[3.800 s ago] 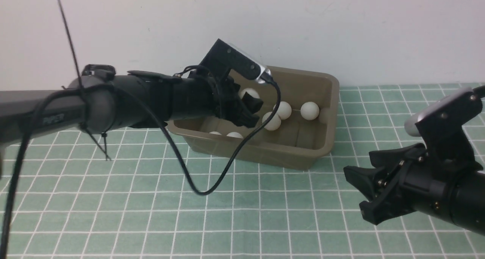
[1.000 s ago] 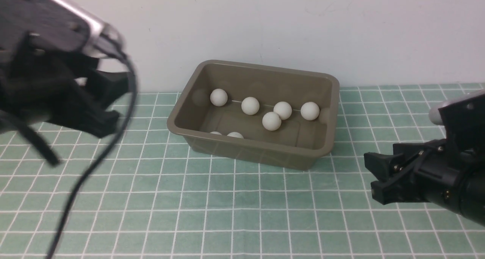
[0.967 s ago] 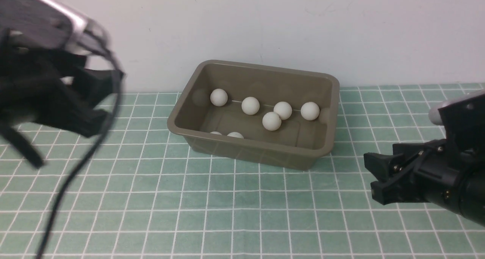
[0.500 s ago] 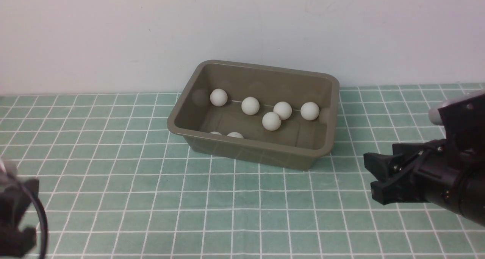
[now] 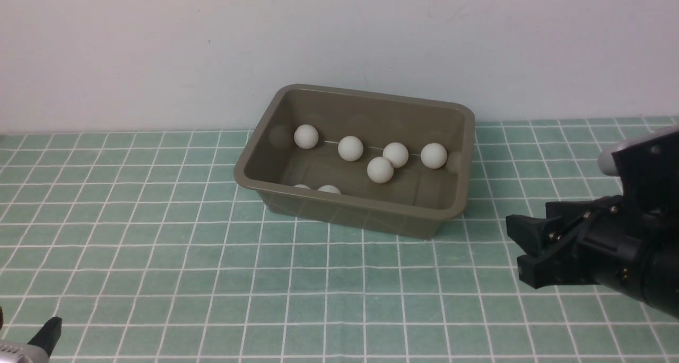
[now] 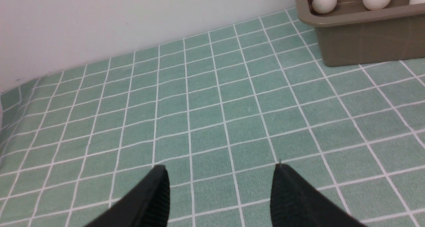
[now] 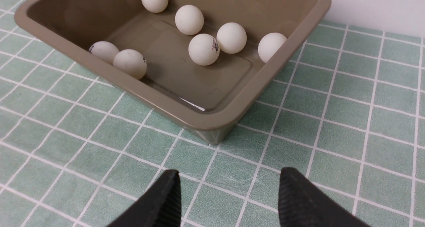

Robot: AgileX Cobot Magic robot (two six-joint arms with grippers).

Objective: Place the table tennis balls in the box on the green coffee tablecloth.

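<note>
All seven table tennis balls (image 7: 203, 49) lay inside the box (image 5: 366, 212), which stood on the green coffee tablecloth (image 5: 212, 278) against the wall: five along the box's far side, two against its near wall. No ball was visible on the cloth outside the box — task judged complete. Left gripper (image 6: 220, 195) was well clear of the box, jaws apart, empty. Right gripper (image 7: 229, 200) hovered near the box's right corner, jaws also apart, holding nothing. The balls are probably light, stiff and smooth — likely to roll or squirt out; best pinched lightly across the middle.
</note>
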